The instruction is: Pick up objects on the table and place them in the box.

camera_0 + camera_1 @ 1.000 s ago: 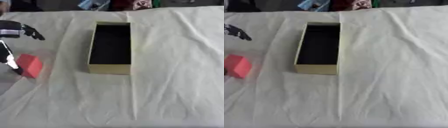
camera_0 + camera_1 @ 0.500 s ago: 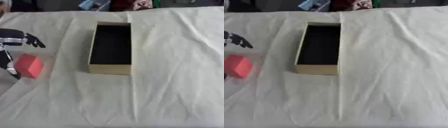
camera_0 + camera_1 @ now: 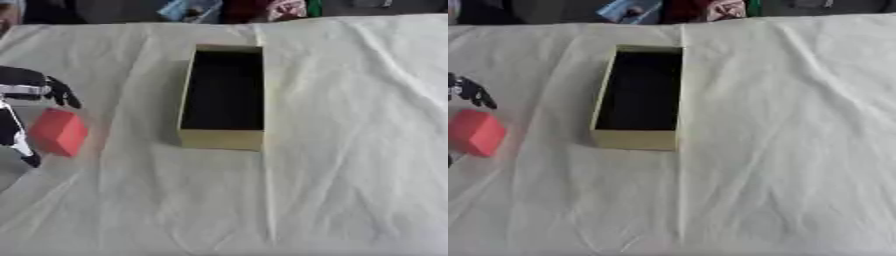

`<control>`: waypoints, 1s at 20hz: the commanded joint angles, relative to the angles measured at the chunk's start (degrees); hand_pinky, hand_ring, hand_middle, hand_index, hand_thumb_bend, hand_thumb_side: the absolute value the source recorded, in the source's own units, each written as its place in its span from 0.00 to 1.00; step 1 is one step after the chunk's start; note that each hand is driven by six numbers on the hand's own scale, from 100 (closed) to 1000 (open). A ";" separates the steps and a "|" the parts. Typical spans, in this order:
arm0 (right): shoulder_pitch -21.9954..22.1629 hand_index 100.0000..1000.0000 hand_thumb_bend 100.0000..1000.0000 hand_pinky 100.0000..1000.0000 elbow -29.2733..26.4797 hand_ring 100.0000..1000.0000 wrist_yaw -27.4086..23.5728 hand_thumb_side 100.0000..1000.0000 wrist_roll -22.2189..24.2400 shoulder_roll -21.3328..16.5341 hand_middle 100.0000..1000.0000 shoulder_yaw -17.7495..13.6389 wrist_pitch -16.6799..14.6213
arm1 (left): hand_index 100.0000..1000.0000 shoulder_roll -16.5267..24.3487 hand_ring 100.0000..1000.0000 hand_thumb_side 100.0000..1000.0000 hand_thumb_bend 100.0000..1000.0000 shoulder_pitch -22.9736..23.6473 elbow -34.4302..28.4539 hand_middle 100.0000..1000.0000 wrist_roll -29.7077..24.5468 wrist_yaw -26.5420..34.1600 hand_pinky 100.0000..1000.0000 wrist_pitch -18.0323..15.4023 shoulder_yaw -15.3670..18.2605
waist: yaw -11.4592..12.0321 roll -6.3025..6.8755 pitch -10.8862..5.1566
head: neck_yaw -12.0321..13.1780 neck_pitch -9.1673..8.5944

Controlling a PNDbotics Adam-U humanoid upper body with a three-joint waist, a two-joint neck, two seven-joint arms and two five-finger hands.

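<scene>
Currently, the left robot hand (image 3: pixel 24 115) is at the left edge of the surface (image 3: pixel 350 150), which is covered with a creased white cloth. Its fingers and thumb are spread open around a red block with rounded corners (image 3: pixel 59 132), not grasping it; dark fingertips show above the block and one below it. The block rests on the cloth. The long, open, tan cardboard box with a dark interior (image 3: pixel 222 139) stands upright near the centre of the surface, well apart from the block and to its right. The right robot hand appears in neither view.
</scene>
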 commanded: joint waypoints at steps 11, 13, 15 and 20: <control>-0.39 0.78 0.00 0.83 -0.81 0.78 0.22 0.34 -0.29 -0.82 0.78 -0.47 0.14 | 0.84 0.65 0.77 0.00 0.67 -0.83 0.11 0.76 -5.54 -3.58 0.79 -0.74 2.12 | 0.08 -0.03 -0.09 | 0.24 -0.54; -0.39 0.78 0.00 0.83 -0.81 0.78 0.23 0.34 -0.34 -0.79 0.78 -0.47 0.17 | 0.83 0.49 0.76 0.00 0.63 -0.83 0.51 0.75 -5.54 -3.95 0.77 -1.51 2.12 | 0.07 -0.06 0.00 | 0.25 -0.58; -0.37 0.78 0.00 0.83 -0.81 0.78 0.27 0.34 -0.38 -0.76 0.78 -0.48 0.19 | 0.82 0.28 0.75 0.00 0.61 -0.97 0.68 0.74 -5.54 -4.03 0.76 -1.70 2.34 | 0.06 -0.10 0.05 | 0.26 -0.59; -0.22 0.78 0.00 0.83 -0.81 0.79 0.38 0.33 -0.57 -0.61 0.78 -0.58 0.34 | 0.77 -0.20 0.70 0.00 0.56 -1.48 0.32 0.70 -5.54 -4.09 0.70 -0.09 3.21 | 0.07 -0.17 0.08 | 0.33 -0.65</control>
